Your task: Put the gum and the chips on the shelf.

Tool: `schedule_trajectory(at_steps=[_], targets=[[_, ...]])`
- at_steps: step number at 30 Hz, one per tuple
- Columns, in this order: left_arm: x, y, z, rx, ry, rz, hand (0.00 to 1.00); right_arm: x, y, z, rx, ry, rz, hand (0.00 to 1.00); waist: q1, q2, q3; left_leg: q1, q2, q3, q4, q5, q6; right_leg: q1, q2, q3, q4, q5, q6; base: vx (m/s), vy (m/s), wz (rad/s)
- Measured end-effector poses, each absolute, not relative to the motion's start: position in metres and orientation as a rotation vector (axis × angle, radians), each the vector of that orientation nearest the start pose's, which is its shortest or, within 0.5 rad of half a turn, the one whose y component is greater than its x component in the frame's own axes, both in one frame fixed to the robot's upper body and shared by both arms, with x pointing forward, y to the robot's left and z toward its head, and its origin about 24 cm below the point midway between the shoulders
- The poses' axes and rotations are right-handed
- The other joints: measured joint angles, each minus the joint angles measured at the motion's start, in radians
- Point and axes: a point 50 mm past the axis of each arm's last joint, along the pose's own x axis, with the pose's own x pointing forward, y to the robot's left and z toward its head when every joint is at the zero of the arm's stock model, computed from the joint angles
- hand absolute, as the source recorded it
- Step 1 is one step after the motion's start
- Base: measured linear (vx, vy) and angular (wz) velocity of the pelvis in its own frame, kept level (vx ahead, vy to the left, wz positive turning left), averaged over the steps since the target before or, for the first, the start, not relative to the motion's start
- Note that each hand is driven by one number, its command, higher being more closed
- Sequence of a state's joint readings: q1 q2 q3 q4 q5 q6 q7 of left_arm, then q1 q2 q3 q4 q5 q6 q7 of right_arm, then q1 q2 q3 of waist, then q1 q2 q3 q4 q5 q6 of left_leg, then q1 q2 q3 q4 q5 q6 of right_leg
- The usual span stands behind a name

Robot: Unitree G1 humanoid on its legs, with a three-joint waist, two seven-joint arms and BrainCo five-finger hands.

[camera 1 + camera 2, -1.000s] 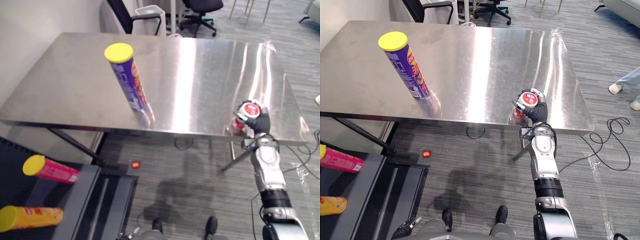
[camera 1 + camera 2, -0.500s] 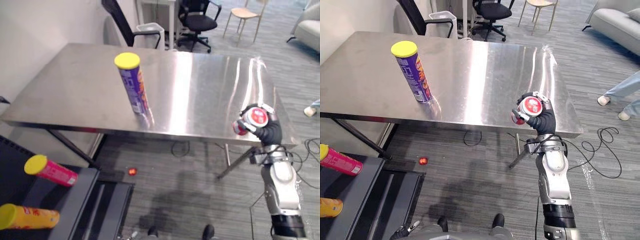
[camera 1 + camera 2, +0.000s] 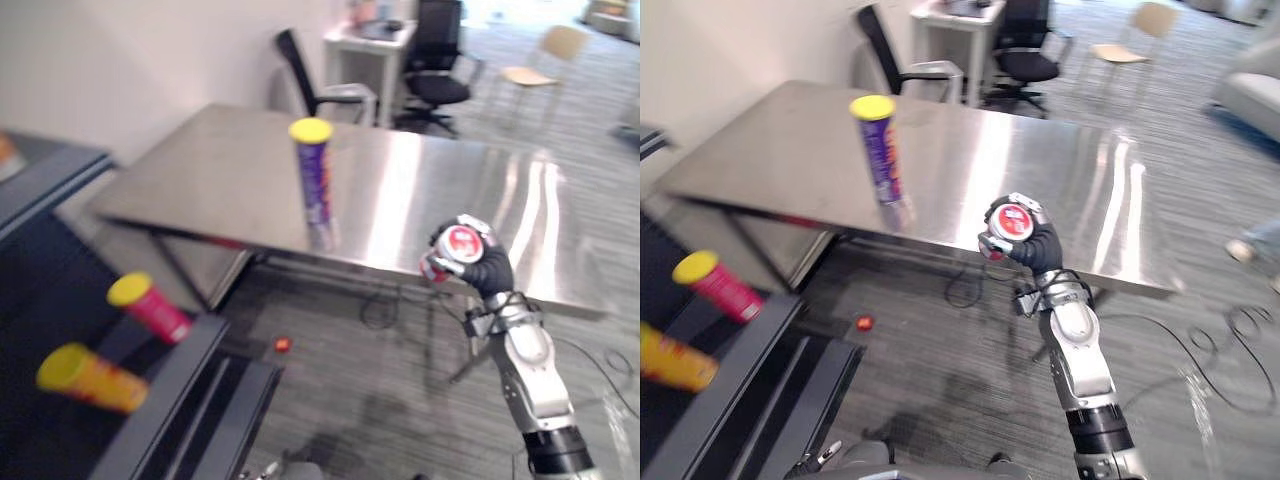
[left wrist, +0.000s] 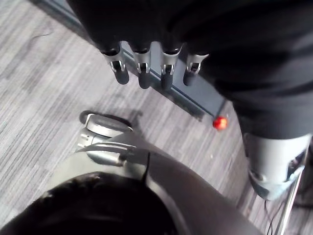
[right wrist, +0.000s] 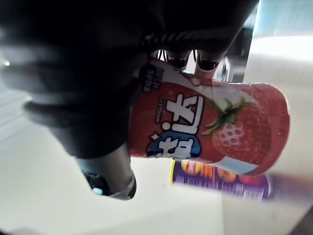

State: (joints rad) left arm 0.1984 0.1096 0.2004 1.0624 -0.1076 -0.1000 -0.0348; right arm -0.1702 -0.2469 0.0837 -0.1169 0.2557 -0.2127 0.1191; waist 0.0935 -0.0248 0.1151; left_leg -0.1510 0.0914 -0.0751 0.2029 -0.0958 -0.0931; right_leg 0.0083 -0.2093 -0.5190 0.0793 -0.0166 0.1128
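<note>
- The steel table (image 3: pixel 230 170) fills the middle of the scene, with a pale wall at its left.
- A dark shelf (image 3: pixel 170 390) stands at the near left, lower than the tabletop and well apart from the hand with the gum.
- 2 black office chairs (image 3: pixel 440 60) stand beyond the table's far side.
- The purple chips can (image 3: pixel 316 185) with a yellow lid stands upright on the table, close to the near edge and about midway along it.
- 2 more cans stand upright on the shelf, a pink can (image 3: pixel 150 308) farther back and a yellow can (image 3: pixel 90 378) nearer, both with yellow lids.
- The right hand (image 3: pixel 485 268) is raised at the table's near edge, right of the chips can, with its fingers curled tight round the tub.
- The gum tub (image 3: pixel 458 245) is red, with a strawberry picture on its side, and sits in that grasp with its lid facing up toward the camera.
- The left hand (image 4: pixel 143 76) hangs low over the grey carpet floor (image 4: pixel 44 73), fingers straight and holding nothing.
- A small red object (image 3: pixel 282 345) lies on the floor under the table's near edge.
</note>
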Motion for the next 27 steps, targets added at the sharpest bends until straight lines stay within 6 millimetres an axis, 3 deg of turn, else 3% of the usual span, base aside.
schedule_trajectory(at_steps=[1,2,3,4,5,6,7,8,9,10,11,15,17,22,27], targets=[[0.050,0.219,-0.163,-0.112,1.112,0.325,0.00,0.275,-0.149,0.138,-0.007,-0.488,0.283,1.00,0.016,0.013,0.000,-0.019,0.003,-0.044,-0.076,0.041,0.006,-0.014,0.012,-0.052,0.002,-0.009,-0.017,-0.14,-0.152,1.58],[0.050,0.219,-0.163,-0.112,1.111,0.325,0.00,0.276,-0.150,0.139,-0.008,-0.495,0.280,1.00,0.025,0.015,0.001,-0.021,0.018,-0.032,-0.129,0.042,0.023,-0.021,0.030,-0.066,-0.009,-0.014,-0.034,-0.15,-0.237,1.76],[0.052,0.224,-0.162,-0.109,1.109,0.336,0.00,0.277,-0.150,0.141,-0.011,-0.501,0.277,1.00,0.027,-0.011,-0.010,-0.036,0.045,0.105,-0.185,0.028,0.124,-0.007,0.062,-0.131,-0.094,0.026,-0.065,-0.10,-0.201,1.71],[0.055,0.224,-0.162,-0.116,1.103,0.341,0.00,0.278,-0.155,0.144,-0.019,-0.514,0.261,1.00,0.018,-0.009,0.000,-0.077,0.067,0.209,-0.124,0.024,0.143,0.006,0.052,-0.186,-0.124,0.036,-0.058,-0.09,-0.157,2.56],[0.055,0.215,-0.164,-0.163,1.106,0.357,0.00,0.280,-0.174,0.147,-0.049,-0.518,0.178,1.00,0.020,0.023,0.018,-0.105,0.134,0.470,0.120,0.054,0.197,0.014,0.022,-0.314,-0.075,0.023,-0.075,-0.06,-0.030,2.00],[0.050,0.212,-0.165,-0.172,1.118,0.359,0.00,0.279,-0.180,0.147,-0.050,-0.516,0.147,1.00,0.020,0.035,0.016,-0.084,0.151,0.542,0.166,0.073,0.215,0.016,0.009,-0.348,-0.051,0.016,-0.081,-0.05,0.038,1.82],[0.047,0.208,-0.166,-0.184,1.125,0.360,0.00,0.278,-0.187,0.148,-0.055,-0.520,0.118,1.00,0.019,0.064,0.013,-0.069,0.157,0.605,0.159,0.086,0.205,0.022,0.007,-0.389,-0.017,0.007,-0.081,-0.07,0.051,1.73],[0.051,0.200,-0.167,-0.197,1.118,0.344,0.00,0.273,-0.204,0.152,-0.074,-0.538,0.045,1.00,-0.015,0.098,0.014,-0.076,0.129,0.665,0.083,0.160,0.211,0.014,-0.008,-0.448,0.027,-0.019,-0.097,-0.15,0.065,2.29],[0.057,0.215,-0.163,-0.177,1.084,0.377,0.00,0.270,-0.213,0.150,-0.072,-0.534,0.002,1.00,-0.028,0.053,0.010,-0.037,0.049,0.679,-0.060,0.211,0.200,0.016,-0.025,-0.475,-0.045,-0.016,-0.101,-0.18,0.039,2.22],[0.053,0.214,-0.164,-0.187,1.098,0.392,0.00,0.268,-0.215,0.148,-0.075,-0.530,-0.009,1.00,-0.026,0.048,0.015,-0.028,0.072,0.722,-0.013,0.153,0.210,0.030,-0.016,-0.518,-0.055,-0.018,-0.065,-0.19,-0.013,1.61],[0.047,0.214,-0.165,-0.191,1.119,0.410,0.00,0.265,-0.216,0.143,-0.090,-0.511,-0.026,1.00,-0.027,0.050,0.016,-0.017,0.116,0.758,0.081,0.052,0.185,0.033,-0.016,-0.558,-0.037,-0.018,-0.077,-0.14,0.009,1.12],[0.037,0.207,-0.168,-0.214,1.157,0.420,0.00,0.260,-0.222,0.131,-0.090,-0.458,-0.052,1.00,-0.039,0.081,-0.003,0.048,0.134,0.719,-0.041,0.008,0.061,0.012,-0.023,-0.661,-0.001,-0.005,-0.069,-0.14,0.190,0.80],[0.041,0.211,-0.167,-0.188,1.147,0.412,0.00,0.259,-0.221,0.129,-0.078,-0.452,-0.057,1.00,-0.042,0.061,0.000,0.034,0.098,0.708,-0.085,0.020,0.065,0.009,-0.053,-0.698,0.014,0.012,-0.065,-0.17,0.315,0.63],[0.038,0.226,-0.165,-0.156,1.147,0.444,0.00,0.262,-0.210,0.126,-0.077,-0.447,-0.057,1.00,-0.034,0.009,0.007,0.034,0.005,0.680,-0.131,0.043,0.114,-0.005,-0.156,-0.713,0.098,0.042,-0.062,-0.07,0.256,0.23],[0.036,0.237,-0.163,-0.153,1.138,0.497,0.00,0.265,-0.201,0.116,-0.092,-0.391,-0.032,1.00,-0.005,-0.012,0.019,0.065,-0.022,0.681,-0.181,0.049,0.126,-0.002,-0.167,-0.677,0.095,0.056,-0.060,-0.04,0.110,-0.03]])
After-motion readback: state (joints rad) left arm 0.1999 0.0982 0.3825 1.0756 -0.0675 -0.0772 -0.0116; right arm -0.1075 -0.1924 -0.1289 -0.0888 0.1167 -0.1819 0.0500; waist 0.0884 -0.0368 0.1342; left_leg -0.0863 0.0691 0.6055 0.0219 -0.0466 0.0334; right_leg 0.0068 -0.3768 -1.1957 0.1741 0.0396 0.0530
